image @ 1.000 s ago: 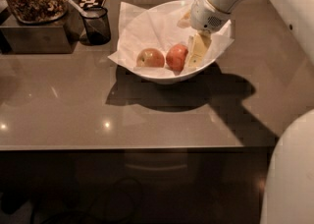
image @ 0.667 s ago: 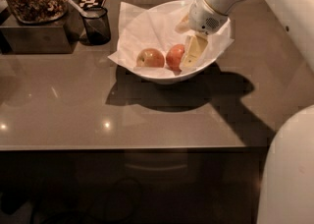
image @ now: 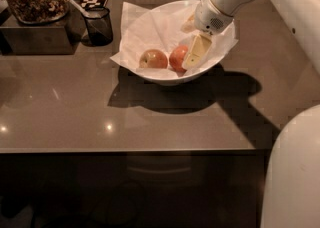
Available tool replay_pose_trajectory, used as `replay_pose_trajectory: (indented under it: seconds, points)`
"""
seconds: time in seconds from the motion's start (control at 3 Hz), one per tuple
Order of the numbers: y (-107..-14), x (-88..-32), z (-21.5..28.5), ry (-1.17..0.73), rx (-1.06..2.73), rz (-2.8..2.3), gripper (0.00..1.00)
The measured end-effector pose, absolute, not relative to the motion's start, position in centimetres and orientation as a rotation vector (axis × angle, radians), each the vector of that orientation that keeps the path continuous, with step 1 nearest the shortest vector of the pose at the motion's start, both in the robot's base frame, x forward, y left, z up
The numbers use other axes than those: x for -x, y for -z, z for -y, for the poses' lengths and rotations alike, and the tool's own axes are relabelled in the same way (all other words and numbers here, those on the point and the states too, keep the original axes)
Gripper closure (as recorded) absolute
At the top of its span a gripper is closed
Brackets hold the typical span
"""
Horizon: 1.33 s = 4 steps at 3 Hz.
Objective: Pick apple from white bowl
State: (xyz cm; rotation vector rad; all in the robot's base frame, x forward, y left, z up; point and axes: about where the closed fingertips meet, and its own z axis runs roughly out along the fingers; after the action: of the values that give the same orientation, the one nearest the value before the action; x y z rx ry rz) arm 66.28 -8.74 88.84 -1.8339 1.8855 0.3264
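Presently, in the camera view, the end effector is down inside the white bowl, its cream-coloured end close against the right side of the apple. It is spread wide, not clamped on the fruit. The apple lies toward the front of the bowl on the crumpled paper sheet, with the paler apple just beside it on the left, the two nearly touching.

The likeliest trouble is a one-sided contact, which would roll the apple into its neighbour instead of capturing it. The loose paper could also bunch under the end effector or be caught along with the fruit, and a sideways push might slide the bowl across the smooth surface.

The bowl's flaring front wall rises close to the apple, so a lift probably has to go straight up before any sideways travel. Above the bowl there is open room. The dark glass cup stands close by the bowl on the left, and the box of brown snacks farther left. The surface's near edge is some way in front of the bowl.
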Motion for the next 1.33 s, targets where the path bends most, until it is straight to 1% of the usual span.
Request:
replay_pose_trajectory:
  seconds: [0.67,1.33]
  points:
    - [-87.7,-66.9,8.1,-0.377,1.786,-1.898,0.25]
    - [-86.5,-66.9,6.2,-0.461,1.787,-1.899,0.30]
